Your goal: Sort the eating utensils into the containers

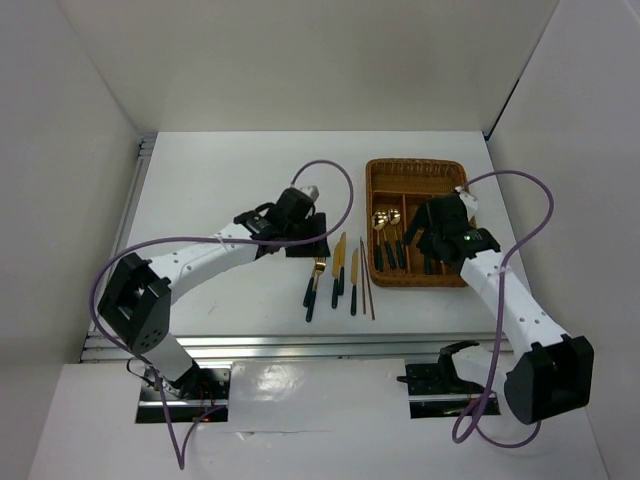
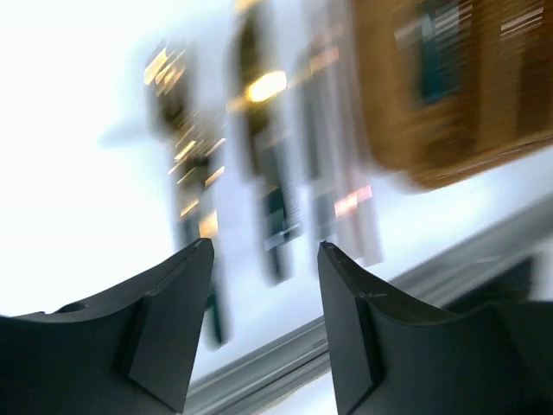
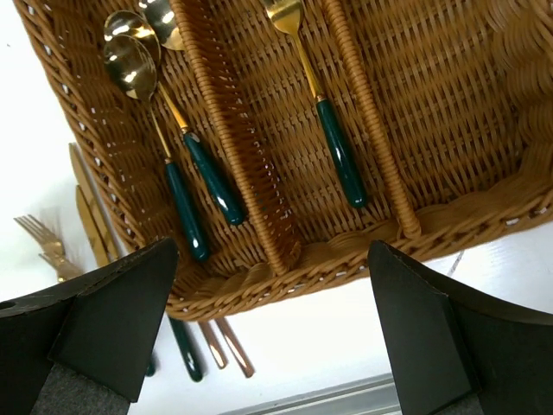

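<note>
The brown wicker tray (image 1: 385, 172) with its long containers lies at the right of the table. Three gold spoons (image 3: 160, 130) with dark green handles lie in its left compartment, and a gold fork (image 3: 315, 95) lies in the middle one. On the table left of the tray lie forks (image 1: 314, 285), knives (image 1: 339, 268) and brown chopsticks (image 1: 367, 290). My left gripper (image 2: 263, 246) hovers open above these loose utensils (image 2: 268, 173), which are blurred, with nothing between its fingers. My right gripper (image 3: 272, 251) stands wide open and empty over the tray's near rim (image 3: 346, 251).
An aluminium rail (image 1: 300, 345) runs along the table's near edge. White walls close in the left, back and right sides. A purple cable (image 1: 340, 180) loops above the left arm and another (image 1: 530, 190) loops beside the tray's right side.
</note>
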`<state>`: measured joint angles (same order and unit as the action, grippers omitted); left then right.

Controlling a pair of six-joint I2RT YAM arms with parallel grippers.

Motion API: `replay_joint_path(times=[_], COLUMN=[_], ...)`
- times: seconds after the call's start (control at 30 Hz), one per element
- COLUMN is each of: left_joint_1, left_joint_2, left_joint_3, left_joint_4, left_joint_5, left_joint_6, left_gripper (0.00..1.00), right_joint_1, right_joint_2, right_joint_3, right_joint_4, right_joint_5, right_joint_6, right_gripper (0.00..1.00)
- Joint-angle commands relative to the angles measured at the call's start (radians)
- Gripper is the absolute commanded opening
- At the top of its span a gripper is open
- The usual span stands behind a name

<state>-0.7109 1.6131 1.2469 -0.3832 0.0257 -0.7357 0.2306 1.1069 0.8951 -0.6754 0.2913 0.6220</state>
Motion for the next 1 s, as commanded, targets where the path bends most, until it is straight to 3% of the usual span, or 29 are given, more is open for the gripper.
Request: replay_joint_path(times=[0.0, 0.1, 0.3, 0.6, 0.97], left_joint_1=[-0.004, -0.004, -0.004, -0.004, -0.081], left_joint_2=[-0.045, -0.058, -0.045, 0.002, 0.157], left_joint_3=[-0.092, -0.145, -0.225, -0.207, -0.161], left_joint_4=[-0.105, -0.125, -0.115, -0.057, -0.048], left_joint_5=[-0.110, -0.148, -0.130, -0.058, -0.096], left_joint_6=[0.070, 0.079, 0.110, 0.128, 0.127], left_gripper=[0.64, 0.62, 0.61, 0.59, 0.57], right_joint_1=[-0.007, -0.007, -0.007, -0.007, 0.024], right_joint_2=[0.017, 0.057, 0.172, 0.220, 0.409], right_joint_3=[0.008, -0.002, 0.010, 0.001, 0.011], right_joint_4=[0.092, 0.131, 0.171, 0.254, 0.323], right_joint_5=[0.020, 0.031, -0.098, -0.152, -0.138], right_joint_6=[-0.047, -0.076, -0.102, -0.111, -0.120], right_gripper=[0.99, 0.98, 0.91, 0.87, 0.70])
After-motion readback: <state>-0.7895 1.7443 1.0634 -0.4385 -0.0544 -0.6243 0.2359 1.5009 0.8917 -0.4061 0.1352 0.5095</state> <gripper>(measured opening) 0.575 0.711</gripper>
